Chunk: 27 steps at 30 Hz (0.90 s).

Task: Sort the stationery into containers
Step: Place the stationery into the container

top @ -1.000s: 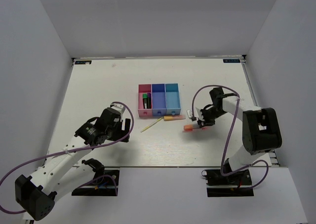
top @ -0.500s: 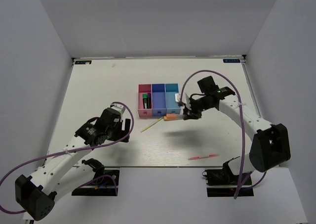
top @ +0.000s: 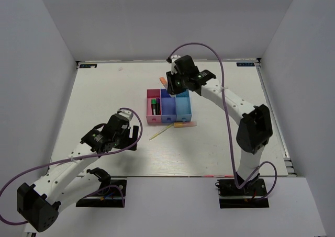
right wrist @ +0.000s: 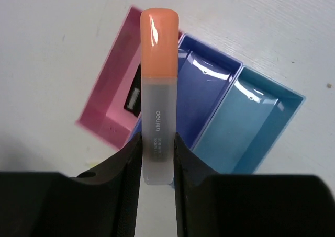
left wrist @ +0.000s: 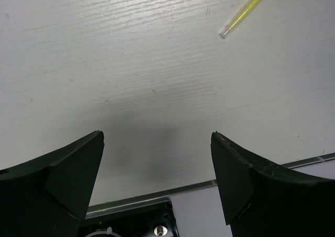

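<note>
My right gripper (right wrist: 157, 143) is shut on an orange-capped highlighter (right wrist: 158, 90) with a frosted body. It hangs above the containers, over the wall between the pink bin (right wrist: 112, 98) and the dark blue bin (right wrist: 201, 90); the light blue bin (right wrist: 251, 127) is to the right. From above, that gripper (top: 169, 83) sits at the far side of the row of bins (top: 167, 121). A black marker with a green cap (top: 155, 106) lies in the pink bin. A second orange highlighter (top: 183, 124) and a yellow-green stick (top: 159, 133) lie just in front of the bins. My left gripper (left wrist: 157, 137) is open over bare table.
The yellow-green stick (left wrist: 242, 13) shows at the upper right of the left wrist view. The table's near edge (left wrist: 157, 195) runs just below the left fingers. The left gripper (top: 131, 137) sits left of and nearer than the bins. White walls enclose the table.
The right arm has carried the orange highlighter from the table right of the bins up to their far side. A thin pink-red pen stayed behind near the front edge. The left arm has not moved.
</note>
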### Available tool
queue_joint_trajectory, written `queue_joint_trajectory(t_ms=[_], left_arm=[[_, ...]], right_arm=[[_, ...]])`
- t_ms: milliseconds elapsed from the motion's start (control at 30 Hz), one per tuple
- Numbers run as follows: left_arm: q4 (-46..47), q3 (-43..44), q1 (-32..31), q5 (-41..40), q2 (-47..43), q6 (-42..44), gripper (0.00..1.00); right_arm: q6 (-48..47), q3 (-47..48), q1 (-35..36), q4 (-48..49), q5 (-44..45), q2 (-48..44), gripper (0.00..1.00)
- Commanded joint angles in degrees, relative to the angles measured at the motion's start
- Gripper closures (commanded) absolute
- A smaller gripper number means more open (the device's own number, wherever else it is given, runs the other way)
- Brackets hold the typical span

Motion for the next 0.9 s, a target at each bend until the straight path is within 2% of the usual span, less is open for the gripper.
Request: queue_joint_trajectory(t_ms=[0,200,467,500,567,600,700,733,800,833,867], left_arm=[[0.8,-0.8,0.2,-0.9,-0.6,0.6,0.07],[0.7,-0.6,0.3,-0.6,-0.7,0.7,0.07],[0.9,-0.7,0.2,-0.3,-0.8,0.9,0.06],[0.9,-0.7,0.3,-0.1,-0.7,0.9,0.06],[0.9,-0.6,0.2,-0.1,-0.5,1.0,0.06],[0.9,-0.7,0.3,-0.1,-0.8,1.0,0.06],[0.9,-0.7,0.3,-0.2,-0.6,0.8,0.06],[0.9,-0.8,0.2,-0.2,-0.6,0.9,0.06],[0.9,-0.9,0.2,-0.1,-0.5,0.9,0.06],[0.9,-0.6,0.2,-0.1,-0.5,0.8,0.06],[1.0,-0.7,0.2,-0.1,-0.4,0.9,0.06]], right_arm=[[16.8,7.1,0.0,-7.1,9.7,3.9,1.00],[22.0,4.5,0.8,-7.0,5.4,5.7,1.00],[19.9,-0.3,1.2,-5.0,4.3,5.6,1.00],[19.4,-0.5,1.1,-4.7,4.2,5.8,0.86],[18.6,-0.8,1.1,-4.2,3.9,6.3,0.78],[18.1,-0.7,0.9,-3.9,3.8,6.7,0.70],[17.4,-0.7,1.0,-3.0,1.9,6.6,0.61],[17.2,-0.5,1.0,-2.6,1.6,6.5,0.55],[16.6,-0.4,1.2,-2.6,0.2,5.5,0.52],[16.5,-0.5,1.0,-2.6,0.0,5.2,0.45],[16.2,-0.9,1.1,-2.5,-0.4,4.8,0.44]])
